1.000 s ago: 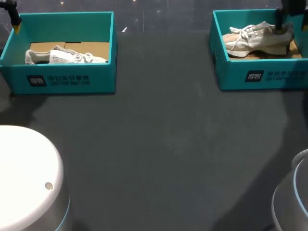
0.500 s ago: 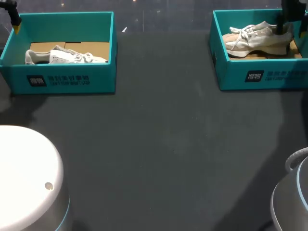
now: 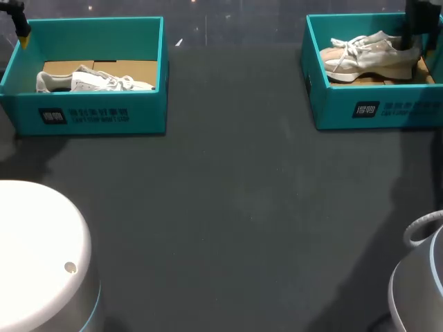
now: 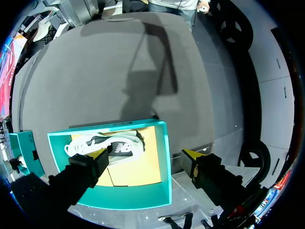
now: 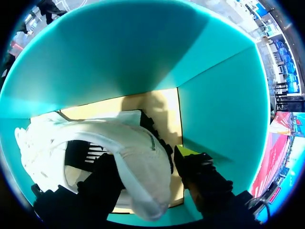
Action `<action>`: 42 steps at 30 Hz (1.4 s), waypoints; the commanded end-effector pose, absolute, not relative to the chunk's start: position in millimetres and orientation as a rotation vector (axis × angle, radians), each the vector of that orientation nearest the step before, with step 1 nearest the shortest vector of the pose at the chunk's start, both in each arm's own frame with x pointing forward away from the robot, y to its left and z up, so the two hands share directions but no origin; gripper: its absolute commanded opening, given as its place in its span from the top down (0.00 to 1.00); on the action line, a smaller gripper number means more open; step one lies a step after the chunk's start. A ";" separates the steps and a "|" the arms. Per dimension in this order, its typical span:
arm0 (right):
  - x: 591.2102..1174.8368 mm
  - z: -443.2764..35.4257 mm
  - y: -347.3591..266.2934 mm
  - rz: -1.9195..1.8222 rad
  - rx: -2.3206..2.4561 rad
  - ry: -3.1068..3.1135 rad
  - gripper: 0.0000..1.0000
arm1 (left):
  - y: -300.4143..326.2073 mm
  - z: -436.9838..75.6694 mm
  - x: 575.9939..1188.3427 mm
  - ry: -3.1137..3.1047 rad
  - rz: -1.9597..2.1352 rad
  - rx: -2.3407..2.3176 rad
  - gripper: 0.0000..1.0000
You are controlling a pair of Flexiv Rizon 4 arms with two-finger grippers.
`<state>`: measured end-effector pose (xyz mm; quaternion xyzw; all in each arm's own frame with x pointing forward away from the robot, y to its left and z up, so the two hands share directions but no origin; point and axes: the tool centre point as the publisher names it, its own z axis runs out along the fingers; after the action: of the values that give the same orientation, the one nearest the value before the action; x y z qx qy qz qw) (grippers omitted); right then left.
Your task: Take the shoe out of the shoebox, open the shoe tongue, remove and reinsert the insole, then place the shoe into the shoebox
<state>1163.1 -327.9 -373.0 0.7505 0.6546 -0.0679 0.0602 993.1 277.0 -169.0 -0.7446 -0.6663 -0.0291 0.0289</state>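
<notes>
A beige shoe (image 3: 367,57) lies in the teal shoebox (image 3: 360,104) at the back right. My right gripper (image 3: 413,31) is down inside that box at the shoe's heel. In the right wrist view the shoe's pale heel (image 5: 114,131) fills the space at the right gripper (image 5: 145,160), with the box's cardboard floor behind it. Whether it presses the heel from both sides does not show. My left gripper (image 4: 145,155) hangs open high over the back left shoebox (image 4: 157,200), which holds a white and grey shoe (image 4: 107,145).
The left box (image 3: 90,114) with its white shoe (image 3: 97,81) stands at the back left. Between and in front of the two boxes lies bare dark tabletop (image 3: 235,207). The teal walls stand close around my right gripper.
My right gripper has moved slightly down at the shoe's heel. The shoe and both boxes stay where they were. The left arm has not moved.
</notes>
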 end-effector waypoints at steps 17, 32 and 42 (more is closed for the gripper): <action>1167.4 -347.4 -334.1 -0.221 2.262 1.925 1.00 | 277.4 -168.5 992.4 -2.055 -0.093 -2.298 0.00; 1149.0 -278.9 -348.6 -0.229 2.208 1.811 1.00 | 277.4 -168.5 992.4 -2.055 -0.093 -2.298 0.00; 1138.5 -216.8 -349.2 -0.186 2.171 1.787 1.00 | 277.4 -168.5 992.4 -2.055 -0.093 -2.298 0.00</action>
<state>1157.9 -356.2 -252.6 0.7646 0.6230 -0.0883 0.1395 993.1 277.0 -169.0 -0.7446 -0.6663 -0.0291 0.0289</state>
